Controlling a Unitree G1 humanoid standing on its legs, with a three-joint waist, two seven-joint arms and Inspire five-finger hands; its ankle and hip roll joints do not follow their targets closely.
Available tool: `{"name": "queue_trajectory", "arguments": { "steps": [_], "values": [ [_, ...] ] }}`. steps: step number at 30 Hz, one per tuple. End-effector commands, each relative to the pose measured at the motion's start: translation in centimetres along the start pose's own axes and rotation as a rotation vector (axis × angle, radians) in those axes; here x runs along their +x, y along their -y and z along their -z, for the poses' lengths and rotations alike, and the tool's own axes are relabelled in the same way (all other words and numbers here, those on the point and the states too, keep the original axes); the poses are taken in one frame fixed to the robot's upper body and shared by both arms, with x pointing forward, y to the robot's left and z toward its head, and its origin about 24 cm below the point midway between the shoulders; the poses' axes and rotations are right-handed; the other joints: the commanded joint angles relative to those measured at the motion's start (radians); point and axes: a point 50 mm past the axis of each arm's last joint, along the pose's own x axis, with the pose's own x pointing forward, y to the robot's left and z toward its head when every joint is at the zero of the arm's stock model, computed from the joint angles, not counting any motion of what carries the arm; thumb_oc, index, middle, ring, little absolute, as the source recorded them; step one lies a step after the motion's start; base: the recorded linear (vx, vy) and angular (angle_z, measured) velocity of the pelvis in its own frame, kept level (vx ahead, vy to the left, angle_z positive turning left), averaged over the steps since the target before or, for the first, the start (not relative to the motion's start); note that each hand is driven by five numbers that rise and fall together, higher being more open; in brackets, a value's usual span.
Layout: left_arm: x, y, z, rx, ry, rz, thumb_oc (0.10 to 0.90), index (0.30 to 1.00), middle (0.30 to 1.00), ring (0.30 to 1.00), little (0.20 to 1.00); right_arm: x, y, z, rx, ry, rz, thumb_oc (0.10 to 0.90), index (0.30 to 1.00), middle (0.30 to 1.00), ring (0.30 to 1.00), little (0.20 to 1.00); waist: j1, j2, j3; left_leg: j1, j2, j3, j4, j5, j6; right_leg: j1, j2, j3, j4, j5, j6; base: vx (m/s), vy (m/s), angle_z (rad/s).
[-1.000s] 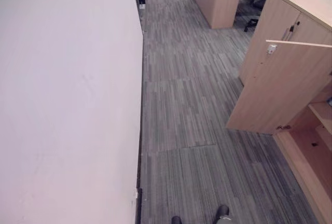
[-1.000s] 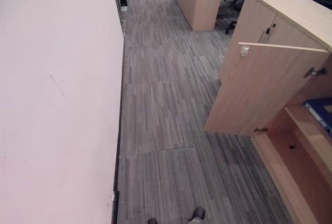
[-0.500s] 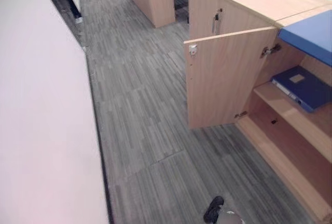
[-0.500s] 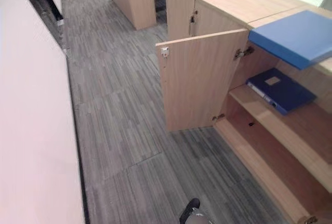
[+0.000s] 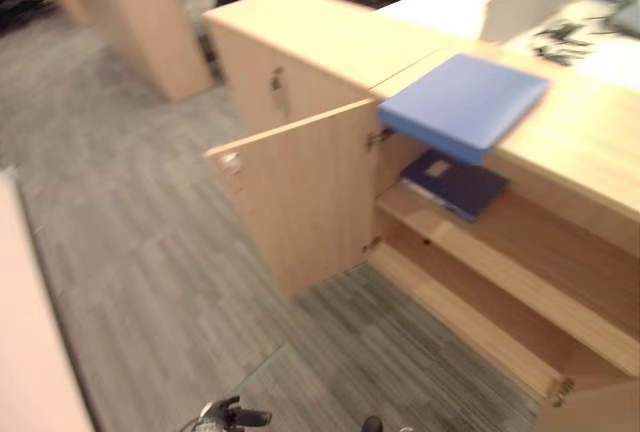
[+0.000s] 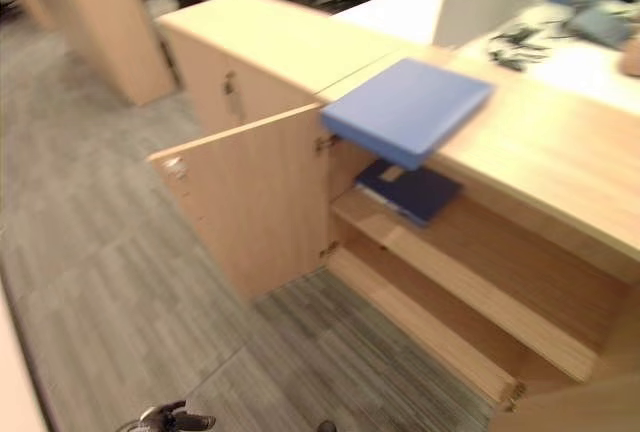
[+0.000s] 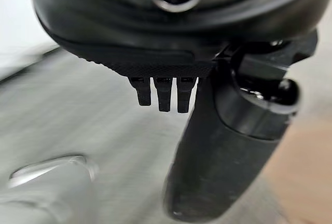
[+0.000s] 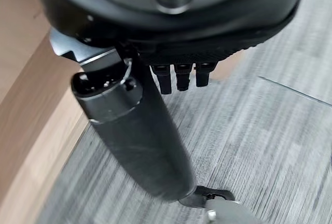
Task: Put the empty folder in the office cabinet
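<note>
Blue folder lay atop the cabinet, well apart from both hands; left hand and right hand apparently hung relaxed, empty.

- Open cabinet door stands out over the grey carpet, walling the left side of the opening.
- Upper shelf: dark blue folder fills its left end (the rest is bare).
- Light blue folder overhangs the cabinet top.
</note>
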Motion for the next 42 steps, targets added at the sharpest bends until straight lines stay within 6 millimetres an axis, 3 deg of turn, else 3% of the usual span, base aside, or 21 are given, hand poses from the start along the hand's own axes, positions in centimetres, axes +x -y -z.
{"name": "queue_trajectory", "arguments": {
  "steps": [1,2,3,5,7,14,15,16,17,20,27,31,32,34,35,36,37,38,39,40,42],
  "values": [
    [0.2,-1.1,-2.4,0.095,0.084,-0.047,0.800,0.900,0.900,0.900,0.900,-0.1,1.9,1.1,-0.029,-0.015,0.074,0.800,0.900,0.900,0.900,0.900,0.041,-0.002,0.071,-0.097,-0.077,-0.126,-0.253,0.162,0.053,0.043,-0.026,0.056,0.043,-0.096,0.175,0.23,0.059,-0.70],
    [0.2,-0.9,-3.3,0.117,0.118,-0.044,0.800,0.900,0.900,0.900,0.900,-0.1,1.8,0.8,-0.043,-0.003,0.071,0.800,0.900,0.900,0.900,0.900,0.048,0.007,0.080,-0.103,-0.094,-0.187,-0.316,0.187,0.047,0.051,-0.014,0.087,0.063,-0.110,0.175,0.28,0.123,-1.65],
    [0.2,-0.5,-3.8,0.134,0.138,-0.031,0.800,0.900,0.900,0.900,0.900,0.0,1.3,0.2,-0.079,0.017,0.055,0.800,0.900,0.900,0.900,0.900,0.059,0.026,0.084,-0.084,-0.131,-0.311,-0.366,0.190,0.053,0.046,0.015,0.173,0.100,-0.128,0.177,0.20,0.097,-1.76],
    [0.2,-0.1,-3.8,0.137,0.138,-0.014,0.800,0.900,0.900,0.900,0.900,0.0,1.1,-0.2,-0.091,0.028,0.048,0.800,0.900,0.900,0.900,0.900,0.056,0.037,0.075,-0.061,-0.137,-0.343,-0.379,0.193,0.053,0.043,0.021,0.197,0.102,-0.131,0.182,0.21,0.161,-1.87],
    [0.1,1.5,-4.5,0.199,0.181,0.036,0.800,0.900,0.900,0.900,0.900,0.0,0.7,-0.4,-0.091,0.038,0.028,0.800,0.900,0.900,0.900,0.900,0.042,0.044,0.049,0.000,-0.149,-0.331,-0.416,0.186,0.060,0.037,0.000,0.259,0.112,-0.133,0.194,0.30,0.264,-1.99],
    [-0.6,4.7,-7.2,0.394,0.320,0.145,0.800,0.900,0.900,0.900,0.900,0.0,0.1,-0.5,-0.066,0.030,-0.010,0.800,0.900,0.900,0.900,0.900,-0.016,0.072,0.014,0.101,-0.168,-0.215,-0.529,0.164,0.102,0.012,-0.040,0.363,0.098,-0.120,0.238,0.11,0.183,-0.82],
    [-2.1,4.9,-12.0,0.306,0.496,0.173,0.800,0.900,0.900,0.900,0.900,0.0,0.3,-0.6,-0.041,0.034,-0.014,0.800,0.900,0.900,0.900,0.900,-0.021,0.080,0.008,0.103,-0.174,-0.203,-0.529,0.157,0.107,0.008,-0.046,0.370,0.090,-0.111,0.247,0.00,0.145,-0.62],
    [-4.4,4.5,-13.6,0.282,0.681,0.224,0.800,0.900,0.900,0.900,0.900,0.0,0.4,-1.3,-0.004,0.063,-0.017,0.800,0.900,0.900,0.900,0.900,-0.009,0.088,0.017,0.099,-0.178,-0.203,-0.529,0.160,0.114,0.000,-0.055,0.364,0.089,-0.098,0.250,-0.04,0.174,-0.55],
    [-6.5,2.9,-11.2,0.267,0.719,0.276,0.800,0.900,0.900,0.900,0.900,-0.1,0.2,-1.5,0.027,0.093,-0.033,0.800,0.900,0.900,0.900,0.900,0.008,0.101,0.025,0.089,-0.188,-0.201,-0.529,0.157,0.123,-0.016,-0.065,0.358,0.084,-0.086,0.262,-0.05,0.118,-0.25],
    [-7.3,2.3,-10.2,0.268,0.712,0.339,0.800,0.900,0.900,0.900,0.900,-0.1,0.0,-2.1,0.036,0.112,-0.042,0.800,0.900,0.900,0.900,0.900,0.008,0.105,0.022,0.098,-0.201,-0.193,-0.529,0.138,0.128,-0.008,-0.080,0.356,0.076,-0.092,0.276,0.03,0.123,0.09],
    [-8.9,4.7,-11.8,-0.111,0.747,0.514,0.800,0.900,0.900,0.900,0.900,-0.3,-1.5,-3.3,0.064,0.144,-0.092,0.800,0.900,0.900,0.900,0.900,0.014,0.114,0.010,0.122,-0.230,-0.192,-0.529,0.113,0.147,-0.021,-0.109,0.345,0.126,-0.090,0.300,0.03,0.078,-0.01],
    [-9.6,3.9,-12.5,-0.142,0.788,0.453,0.800,0.900,0.900,0.900,0.900,-0.5,-3.0,-4.5,0.072,0.182,-0.137,0.800,0.900,0.900,0.900,0.900,0.022,0.124,0.037,0.156,-0.227,-0.183,-0.529,0.098,0.162,-0.120,-0.132,0.321,0.362,-0.051,0.316,-0.01,0.060,-0.02],
    [-9.6,3.9,-12.5,-0.142,0.788,0.453,0.800,0.900,0.900,0.900,0.900,-0.5,-3.0,-4.5,0.071,0.182,-0.138,0.800,0.900,0.900,0.900,0.900,0.022,0.122,0.038,0.157,-0.228,-0.182,-0.529,0.098,0.162,-0.122,-0.133,0.322,0.367,-0.054,0.316,-0.01,0.018,-0.22],
    [-10.7,2.4,-13.3,-0.094,0.871,0.375,0.800,0.900,0.900,0.900,0.900,-0.8,-4.5,-5.0,0.079,0.213,-0.188,0.800,0.900,0.900,0.900,0.900,0.033,0.118,0.055,0.177,-0.230,-0.192,-0.529,0.087,0.162,-0.156,-0.142,0.285,0.310,-0.045,0.295,0.05,-0.028,-0.21],
    [-10.9,4.5,-13.4,-0.050,0.870,0.417,0.800,0.900,0.900,0.900,0.900,-3.7,-13.7,-10.5,0.075,0.342,-0.300,0.800,0.900,0.900,0.900,0.900,0.074,0.128,0.049,0.183,-0.240,-0.219,-0.529,0.091,0.164,-0.146,-0.133,0.273,0.243,-0.035,0.282,0.07,-0.045,-0.06],
    [-10.9,4.4,-13.6,-0.049,0.874,0.414,0.800,0.900,0.900,0.900,0.900,-3.8,-13.9,-10.7,0.077,0.345,-0.303,0.800,0.900,0.900,0.900,0.900,0.072,0.126,0.055,0.183,-0.239,-0.221,-0.529,0.093,0.163,-0.141,-0.133,0.271,0.236,-0.030,0.282,-0.01,-0.098,0.00],
    [-11.4,0.7,-14.3,-0.127,0.946,0.224,0.800,0.900,0.900,0.900,0.900,-2.1,-9.0,-7.1,0.070,0.302,-0.284,0.800,0.900,0.900,0.900,0.900,0.055,0.107,0.079,0.170,-0.239,-0.237,-0.529,0.108,0.153,-0.148,-0.104,0.301,0.162,-0.024,0.284,-0.08,-0.130,0.52],
    [-12.1,-0.7,-14.5,-0.150,0.992,0.158,0.800,0.900,0.900,0.900,0.900,-1.9,-7.8,-5.9,0.074,0.301,-0.262,0.800,0.900,0.900,0.900,0.900,0.055,0.092,0.082,0.163,-0.238,-0.233,-0.529,0.106,0.150,-0.131,-0.103,0.293,0.112,-0.008,0.284,-0.08,-0.130,0.91],
    [-12.1,-0.7,-14.4,-0.149,0.991,0.158,0.800,0.900,0.900,0.900,0.900,-1.9,-7.8,-5.9,0.074,0.301,-0.262,0.800,0.900,0.900,0.900,0.900,0.055,0.092,0.081,0.163,-0.238,-0.233,-0.529,0.106,0.150,-0.130,-0.103,0.293,0.111,-0.008,0.284,0.01,-0.189,1.18],
    [-13.0,-2.4,-14.1,-0.164,1.035,0.048,0.800,0.900,0.900,0.900,0.900,-1.8,-6.6,-4.3,0.055,0.289,-0.239,0.800,0.900,0.900,0.900,0.900,0.058,0.066,0.070,0.154,-0.232,-0.232,-0.529,0.099,0.140,-0.096,-0.102,0.264,0.048,0.001,0.279,0.04,-0.193,0.70],
    [-14.0,-3.5,-14.4,-0.162,1.096,-0.054,0.800,0.900,0.900,0.900,0.900,-1.5,-6.1,-3.2,0.052,0.264,-0.216,0.800,0.900,0.900,0.900,0.900,0.066,0.047,0.063,0.153,-0.225,-0.245,-0.529,0.094,0.136,-0.068,-0.094,0.254,0.010,0.010,0.277,0.07,-0.197,0.12]
  ]
}}
